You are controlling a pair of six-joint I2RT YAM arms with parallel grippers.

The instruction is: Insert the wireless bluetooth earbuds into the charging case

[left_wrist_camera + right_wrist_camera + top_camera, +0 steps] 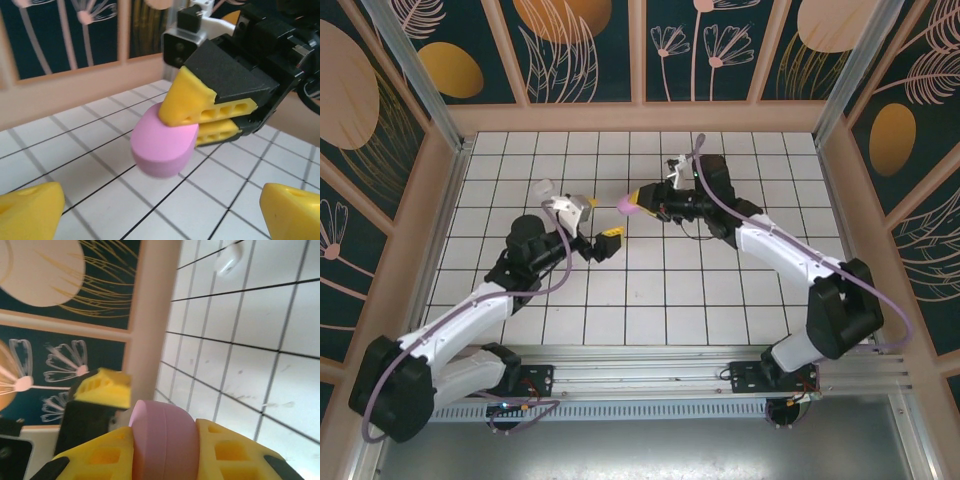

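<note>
Two claws pretty much nose to nose over the middle of the white tiled desk (720, 300). The right claw (638, 203) is pinching the pink case (626, 207) between its yellow fingers (230, 450), holding it up off the tiles with the rounded end sticking out toward the other arm. From the left wrist camera the case looks closed, no buds visible on it. The left claw (605, 243) sits just beside and a bit nearer the bases, spread wide with nothing in it, one yellow tip in each bottom corner of its own view. Over on the right wrist camera a small white rounded thing (227, 264) lies on the tiles, well apart from the case. It's too blurry to tell what it is.
</note>
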